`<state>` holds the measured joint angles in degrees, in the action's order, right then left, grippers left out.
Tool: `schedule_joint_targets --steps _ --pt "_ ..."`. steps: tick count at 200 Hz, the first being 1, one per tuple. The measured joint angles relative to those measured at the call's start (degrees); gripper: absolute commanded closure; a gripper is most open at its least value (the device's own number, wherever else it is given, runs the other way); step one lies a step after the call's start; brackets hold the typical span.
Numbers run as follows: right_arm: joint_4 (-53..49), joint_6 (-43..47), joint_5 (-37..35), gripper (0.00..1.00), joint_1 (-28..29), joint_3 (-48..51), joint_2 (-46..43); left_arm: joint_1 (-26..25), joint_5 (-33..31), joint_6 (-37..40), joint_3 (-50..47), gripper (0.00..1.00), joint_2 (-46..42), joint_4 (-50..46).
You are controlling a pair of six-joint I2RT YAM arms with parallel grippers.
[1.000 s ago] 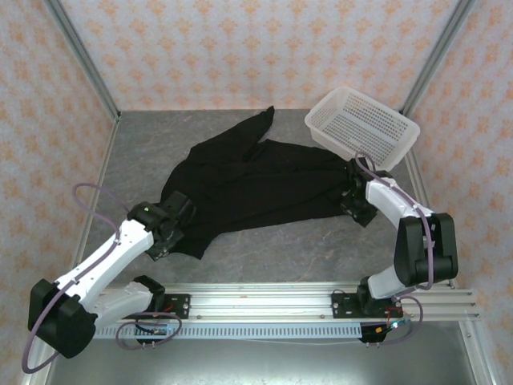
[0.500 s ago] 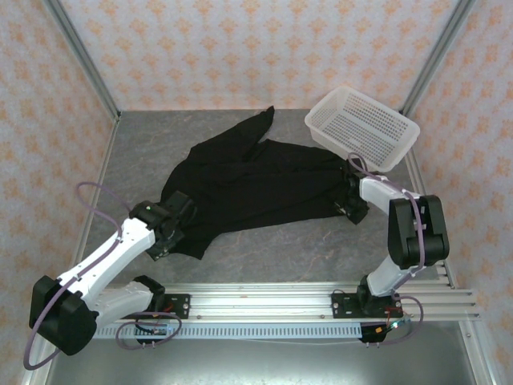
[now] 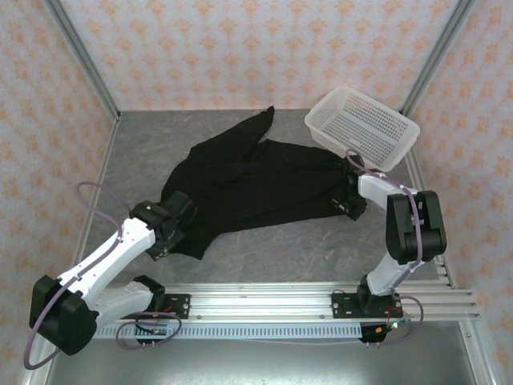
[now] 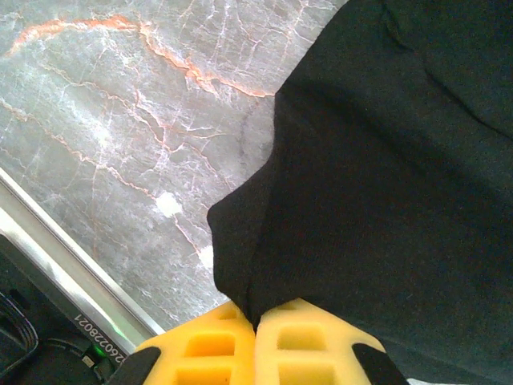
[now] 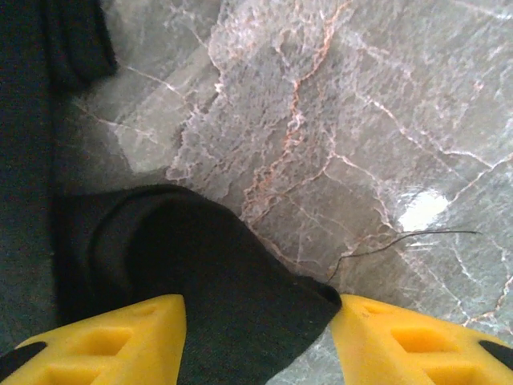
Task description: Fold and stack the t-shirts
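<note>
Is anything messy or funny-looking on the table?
Yes. The black t-shirt lies rumpled and crooked, with one sleeve poking out at the far side. A thin loose thread trails off its corner.

White-and-black arms (image 3: 104, 257) carry purple cables (image 3: 78, 192) and yellow-padded end effectors (image 4: 255, 329).
</note>
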<state>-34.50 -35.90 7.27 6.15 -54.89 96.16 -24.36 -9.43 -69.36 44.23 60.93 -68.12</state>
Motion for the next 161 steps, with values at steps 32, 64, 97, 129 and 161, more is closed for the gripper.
schedule_joint_targets --steps 32,64,97,129,161 --pt "-2.05 0.79 -0.96 0.85 -0.26 -0.72 0.61 0.0 0.0 0.42 0.0 1.0 0.24 0.24" --pt "-2.49 0.76 -0.94 1.0 -0.46 -1.38 0.26 0.0 -0.04 0.96 1.18 1.0 0.22 0.46" --pt "-4.59 0.39 -1.25 1.0 3.43 -2.6 -8.11 0.0 -1.14 2.89 5.4 1.0 0.13 0.66" --pt "-8.04 -0.5 -1.77 1.0 8.39 -9.42 -21.62 0.04 -4.61 5.27 13.49 1.0 -1.88 0.68" --pt "-10.75 -0.9 -1.84 1.0 8.7 -15.23 -30.95 0.07 -9.55 7.37 22.51 1.0 -6.58 1.44"
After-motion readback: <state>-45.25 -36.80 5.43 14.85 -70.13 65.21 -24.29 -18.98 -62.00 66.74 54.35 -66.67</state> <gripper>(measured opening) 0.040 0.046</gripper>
